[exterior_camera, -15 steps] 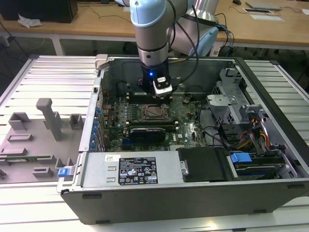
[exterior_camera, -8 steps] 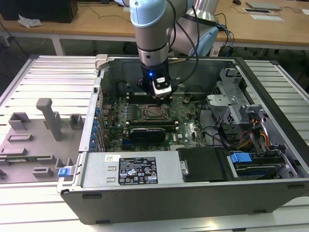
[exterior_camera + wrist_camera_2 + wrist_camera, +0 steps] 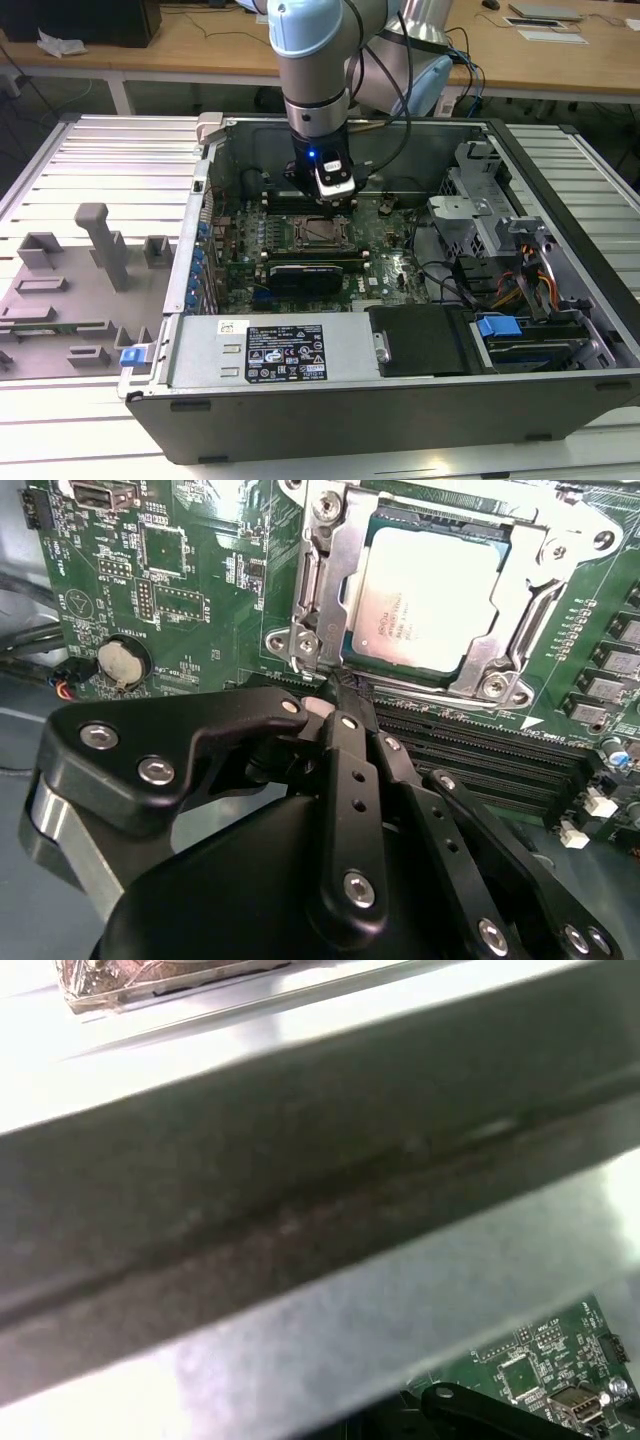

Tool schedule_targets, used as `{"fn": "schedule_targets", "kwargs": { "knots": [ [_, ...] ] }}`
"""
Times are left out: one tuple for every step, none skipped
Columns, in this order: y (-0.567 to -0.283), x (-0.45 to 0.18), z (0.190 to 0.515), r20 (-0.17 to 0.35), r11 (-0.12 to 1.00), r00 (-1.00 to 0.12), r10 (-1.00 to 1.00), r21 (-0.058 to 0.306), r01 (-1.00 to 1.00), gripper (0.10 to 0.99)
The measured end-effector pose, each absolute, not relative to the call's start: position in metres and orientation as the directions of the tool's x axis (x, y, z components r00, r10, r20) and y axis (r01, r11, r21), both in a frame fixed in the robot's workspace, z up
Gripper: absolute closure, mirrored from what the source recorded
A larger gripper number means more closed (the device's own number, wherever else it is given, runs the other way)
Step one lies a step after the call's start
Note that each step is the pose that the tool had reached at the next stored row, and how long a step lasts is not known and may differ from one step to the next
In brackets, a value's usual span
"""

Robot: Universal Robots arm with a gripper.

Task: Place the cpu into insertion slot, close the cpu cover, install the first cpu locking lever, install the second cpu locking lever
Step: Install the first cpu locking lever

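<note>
Seemingly seated cpu [image 3: 425, 590]; slatted table [image 3: 110, 150], desks [image 3: 200, 45] behind.

1. The cpu [image 3: 430, 590] is showing a silver-grey top with small dark print.
2. The cpu cover [image 3: 335, 580] is gleaming bare silver.
3. The circuit board [image 3: 200, 610] is showing green, speckled with pale traces.
4. The jaws are showing matte black, studded with silver screws.
5. The arm [image 3: 312, 60] is wearing pale blue and grey.
6. The bench [image 3: 100, 160] is showing silver-grey ribbed stripes.
</note>
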State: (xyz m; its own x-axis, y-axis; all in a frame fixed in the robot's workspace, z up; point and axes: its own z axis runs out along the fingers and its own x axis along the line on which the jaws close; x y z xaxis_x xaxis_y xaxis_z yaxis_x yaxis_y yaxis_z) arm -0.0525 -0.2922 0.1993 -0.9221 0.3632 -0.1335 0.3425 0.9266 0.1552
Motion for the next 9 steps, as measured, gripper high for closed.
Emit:
{"fn": "schedule_targets", "kwargs": {
  "knots": [
    [-0.292, -0.053, 0.2, -0.133, 0.927, -0.922, 0.363, 0.155, 0.342, 0.98],
    [-0.292, -0.053, 0.2, -0.133, 0.927, -0.922, 0.363, 0.155, 0.342, 0.98],
    [-0.292, -0.053, 0.201, -0.134, 0.927, -0.922, 0.363, 0.155, 0.342, 0.98],
    [-0.292, -0.053, 0.203, -0.133, 0.927, -0.922, 0.363, 0.155, 0.343, 0.98],
    [-0.292, -0.053, 0.204, -0.133, 0.927, -0.922, 0.363, 0.155, 0.343, 0.98],
    [-0.292, -0.053, 0.206, -0.134, 0.927, -0.922, 0.363, 0.155, 0.343, 0.98],
    [-0.292, -0.052, 0.207, -0.134, 0.927, -0.922, 0.363, 0.153, 0.343, 0.98],
    [-0.292, -0.053, 0.209, -0.135, 0.927, -0.922, 0.363, 0.151, 0.343, 0.98],
    [-0.292, -0.053, 0.21, -0.136, 0.928, -0.922, 0.362, 0.149, 0.343, 0.98]
  ]
}}
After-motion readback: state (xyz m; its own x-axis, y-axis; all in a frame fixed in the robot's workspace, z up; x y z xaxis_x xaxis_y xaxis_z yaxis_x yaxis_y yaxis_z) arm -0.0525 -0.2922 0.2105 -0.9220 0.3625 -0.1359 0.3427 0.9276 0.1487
